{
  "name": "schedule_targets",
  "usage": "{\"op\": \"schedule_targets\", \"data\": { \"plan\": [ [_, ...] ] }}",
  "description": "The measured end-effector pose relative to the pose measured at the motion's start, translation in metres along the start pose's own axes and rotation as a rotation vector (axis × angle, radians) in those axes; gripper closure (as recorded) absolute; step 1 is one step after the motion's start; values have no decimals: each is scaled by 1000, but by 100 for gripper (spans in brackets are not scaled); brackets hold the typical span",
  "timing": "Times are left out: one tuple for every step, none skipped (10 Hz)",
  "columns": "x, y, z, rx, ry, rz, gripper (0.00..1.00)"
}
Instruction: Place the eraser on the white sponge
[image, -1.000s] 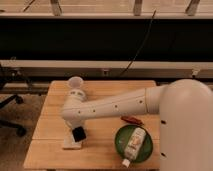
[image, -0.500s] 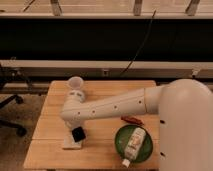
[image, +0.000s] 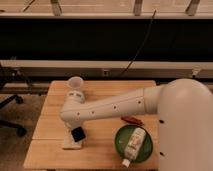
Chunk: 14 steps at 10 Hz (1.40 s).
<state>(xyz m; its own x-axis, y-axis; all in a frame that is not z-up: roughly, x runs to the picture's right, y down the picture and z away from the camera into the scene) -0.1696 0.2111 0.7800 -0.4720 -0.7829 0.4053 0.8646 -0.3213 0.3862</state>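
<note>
— Where the white arm bends down at the left front of the desk (image: 50, 117), we find the gripper (image: 75, 128) low over the white sponge (image: 69, 145). Is it grasping anything?

— We cannot tell whether it is clenched or released; its tip merges with the eraser (image: 78, 134).

— How does the eraser look to us?

— We see a small black block, slightly tilted, at the sponge's right end, right under the gripper. We cannot say whether it rests on the sponge.
</note>
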Motion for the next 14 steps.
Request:
{"op": "schedule_targets", "data": {
  "plan": [
    [0,0,0,0,-9,-9,93],
    [-1,-1,1,-5,-25,-20,93],
    [1,-10,2,-4,-41,-35,93],
    [3,-18,2,-1,-53,-48,93],
    [5,-32,3,4,-74,-67,85],
    [4,-37,3,8,-92,-79,75],
    [0,-38,1,10,-110,-84,64],
    [-3,-43,-1,18,-116,-92,52],
    [-4,-45,-2,21,-117,-95,46],
    [-6,-46,-4,23,-118,-96,35],
    [-8,-46,-6,26,-118,-93,26],
    [-9,-46,-8,28,-116,-90,23],
    [-10,-46,-9,29,-115,-88,23],
    [-11,-46,-10,29,-115,-87,23]
  ]
}}
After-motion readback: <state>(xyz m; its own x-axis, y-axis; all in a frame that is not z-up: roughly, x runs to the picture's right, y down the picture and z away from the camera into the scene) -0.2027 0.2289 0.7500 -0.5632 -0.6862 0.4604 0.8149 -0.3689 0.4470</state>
